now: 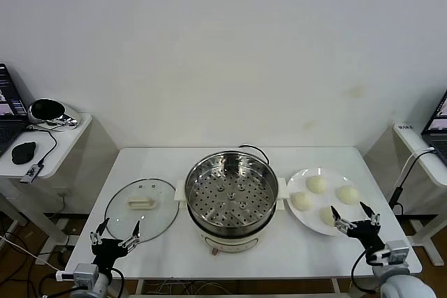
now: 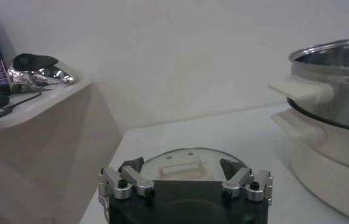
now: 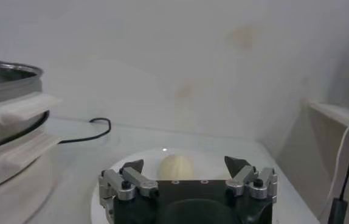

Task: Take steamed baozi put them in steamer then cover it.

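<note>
The left tool [image 1: 117,233] hung wide open just before the cover [image 1: 142,204]; the right tool [image 1: 355,216] stood wide open beside the baozi [image 1: 327,215].

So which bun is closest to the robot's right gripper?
The bun at the near edge of the white plate, right beside the open right gripper. The other three sit farther back, toward the wall.

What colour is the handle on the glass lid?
Cream-white. The lid's handle shows best in the head view.
</note>
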{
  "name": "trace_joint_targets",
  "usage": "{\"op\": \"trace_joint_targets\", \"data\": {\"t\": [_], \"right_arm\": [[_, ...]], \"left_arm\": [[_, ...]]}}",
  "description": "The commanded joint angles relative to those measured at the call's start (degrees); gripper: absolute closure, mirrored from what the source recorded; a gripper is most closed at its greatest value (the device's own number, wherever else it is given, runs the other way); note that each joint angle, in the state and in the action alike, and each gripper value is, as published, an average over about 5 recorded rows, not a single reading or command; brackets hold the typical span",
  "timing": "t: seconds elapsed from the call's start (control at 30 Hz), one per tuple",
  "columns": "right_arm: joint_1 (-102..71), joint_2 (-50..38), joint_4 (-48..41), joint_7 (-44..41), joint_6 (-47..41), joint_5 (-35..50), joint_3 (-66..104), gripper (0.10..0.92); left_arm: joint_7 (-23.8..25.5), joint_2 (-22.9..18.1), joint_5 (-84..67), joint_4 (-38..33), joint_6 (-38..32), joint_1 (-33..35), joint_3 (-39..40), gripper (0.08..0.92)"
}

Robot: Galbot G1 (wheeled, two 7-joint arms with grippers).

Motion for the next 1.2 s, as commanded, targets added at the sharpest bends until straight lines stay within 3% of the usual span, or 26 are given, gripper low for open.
{"op": "trace_joint_targets", "data": {"t": [0.03,0.27,0.5,0.63,0.93,1.2], "right_arm": [[5.55,-6.64,0.18,-2.57,-3.53,-3.18,0.75,0.203],[17.68,-20.41,-4.03,-18.94,-6.15,-16.43,-2.11,0.203],[35.29,-28.49,-11.48,-48.11,-0.42,-35.17,-9.29,0.203],[49.16,-30.28,-18.17,-58.47,6.64,-41.39,-19.83,0.203],[74.06,-30.54,-30.85,-63.45,11.97,-43.75,-51.3,0.203],[79.69,-21.55,-41.33,-63.96,16.9,-47.05,-64.28,0.203]], "left_arm": [[0.06,0.17,0.21,-0.39,0.03,0.06,0.08,0.177],[0.04,-0.36,0.45,-1.14,0.04,0.27,0.0,0.177],[-0.02,-1.33,0.68,-1.64,-0.04,0.43,-0.09,0.177],[-0.04,-1.77,0.77,-1.81,-0.09,0.63,-0.32,0.177],[-0.07,-1.82,0.88,-2.36,-0.23,1.35,-1.18,0.177],[-0.22,-2.23,1.16,-2.99,-0.51,2.08,-1.67,0.177]]}}
